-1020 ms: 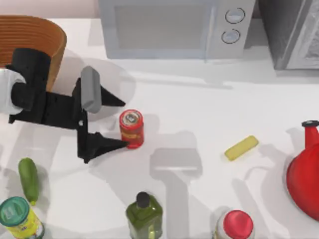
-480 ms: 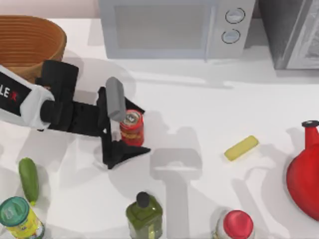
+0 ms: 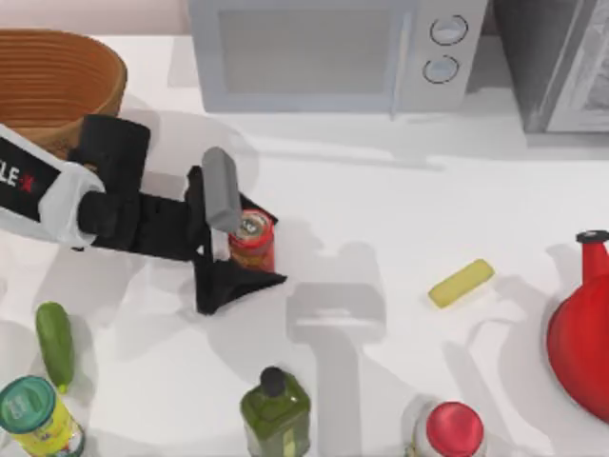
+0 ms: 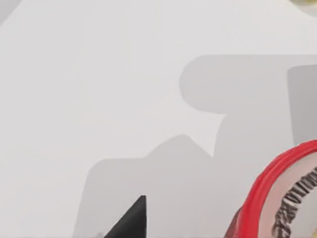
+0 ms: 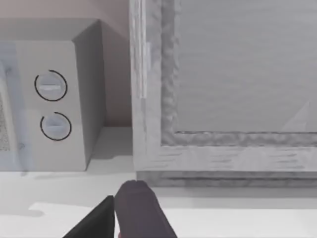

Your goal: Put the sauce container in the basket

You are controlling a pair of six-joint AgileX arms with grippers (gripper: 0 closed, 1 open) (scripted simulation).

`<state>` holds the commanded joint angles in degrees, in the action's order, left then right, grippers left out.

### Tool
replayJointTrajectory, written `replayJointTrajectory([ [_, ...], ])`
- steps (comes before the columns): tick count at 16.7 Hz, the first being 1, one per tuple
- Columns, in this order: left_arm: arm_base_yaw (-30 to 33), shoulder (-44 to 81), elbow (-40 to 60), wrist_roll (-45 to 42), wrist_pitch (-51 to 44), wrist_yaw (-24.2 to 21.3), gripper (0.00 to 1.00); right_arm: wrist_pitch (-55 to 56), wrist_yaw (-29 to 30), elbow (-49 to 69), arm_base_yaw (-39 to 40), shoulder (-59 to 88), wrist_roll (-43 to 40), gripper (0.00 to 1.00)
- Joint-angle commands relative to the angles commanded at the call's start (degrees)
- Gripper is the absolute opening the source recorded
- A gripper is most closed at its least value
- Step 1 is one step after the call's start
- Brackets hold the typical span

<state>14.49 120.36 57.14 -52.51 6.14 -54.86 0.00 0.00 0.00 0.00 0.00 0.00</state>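
Note:
The sauce container (image 3: 251,228), a small red can with a silvery top, stands upright left of the table's middle. My left gripper (image 3: 267,248) reaches in from the left, one black finger on each side of the can, closing on it. In the left wrist view the can's red rim (image 4: 277,183) sits close by and one black fingertip (image 4: 131,218) shows. The woven tan basket (image 3: 57,76) stands at the far left corner, behind the left arm. My right gripper is parked; one dark finger (image 5: 141,210) shows in the right wrist view, facing the appliances.
A microwave (image 3: 324,52) lines the back edge. A yellow block (image 3: 461,283) and a red jug (image 3: 582,324) are at the right. Along the front stand an olive bottle (image 3: 274,409), a red-lidded jar (image 3: 452,430), a cucumber (image 3: 54,343) and a teal-lidded yellow jar (image 3: 33,414).
My left gripper moved right until its fingers straddled the can, then the fingers began to draw in. The can has stayed in place.

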Motion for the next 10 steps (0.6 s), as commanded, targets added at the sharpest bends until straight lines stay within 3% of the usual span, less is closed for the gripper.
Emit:
replayJointTrajectory([
  [8, 0.0, 0.0, 0.0, 0.0, 0.0, 0.0, 0.02, 0.0, 0.0, 0.0, 0.0, 0.0, 0.0, 1.0],
  [10, 0.0, 0.0, 0.0, 0.0, 0.0, 0.0, 0.0, 0.0, 0.0, 0.0, 0.0, 0.0, 0.0, 1.0],
])
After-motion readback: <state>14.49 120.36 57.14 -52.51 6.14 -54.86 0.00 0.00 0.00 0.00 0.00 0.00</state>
